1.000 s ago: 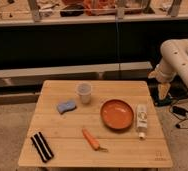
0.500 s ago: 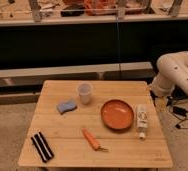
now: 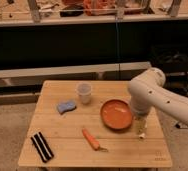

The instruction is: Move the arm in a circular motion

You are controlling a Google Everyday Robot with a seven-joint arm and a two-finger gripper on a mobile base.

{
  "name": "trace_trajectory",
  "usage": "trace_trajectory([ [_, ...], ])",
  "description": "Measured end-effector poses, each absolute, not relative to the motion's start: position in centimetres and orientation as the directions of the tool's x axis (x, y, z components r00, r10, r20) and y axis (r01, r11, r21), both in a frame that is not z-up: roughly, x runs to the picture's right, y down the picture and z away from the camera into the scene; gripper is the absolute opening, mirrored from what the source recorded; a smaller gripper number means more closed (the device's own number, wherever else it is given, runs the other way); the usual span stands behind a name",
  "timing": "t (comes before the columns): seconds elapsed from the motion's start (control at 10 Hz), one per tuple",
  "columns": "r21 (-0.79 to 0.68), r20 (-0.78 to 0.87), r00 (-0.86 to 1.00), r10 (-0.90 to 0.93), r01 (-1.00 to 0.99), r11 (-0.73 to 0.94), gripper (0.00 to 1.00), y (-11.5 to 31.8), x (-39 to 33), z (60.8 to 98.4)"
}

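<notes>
End effector (image 3: 141, 121), beige and tapered, points down over the bench (image 3: 62, 127) at the right rim of the orange plate (image 3: 116, 113); whether released or clenched, cannot tell. White arm (image 3: 159, 97) reaches in from the right. Cup (image 3: 84, 92), blue sponge (image 3: 66, 106), and carrot (image 3: 91, 139) lie leftward.

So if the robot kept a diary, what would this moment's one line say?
arm: over table's right side | pincer: pointing down beside orange plate | holding: cannot tell
</notes>
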State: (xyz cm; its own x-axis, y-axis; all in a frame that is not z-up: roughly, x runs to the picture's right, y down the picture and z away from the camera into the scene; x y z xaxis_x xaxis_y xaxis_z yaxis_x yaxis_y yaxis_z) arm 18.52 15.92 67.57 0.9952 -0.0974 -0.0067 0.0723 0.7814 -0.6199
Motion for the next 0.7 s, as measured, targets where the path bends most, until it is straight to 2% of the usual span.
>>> trace_trajectory([
  [0.3,-0.603,0.032,0.989,-0.142,0.133,0.787,0.8,16.0,11.3,67.1],
  [0.7,-0.557,0.117,0.967,-0.225,0.251,0.792,0.8,10.8,6.7,71.0],
])
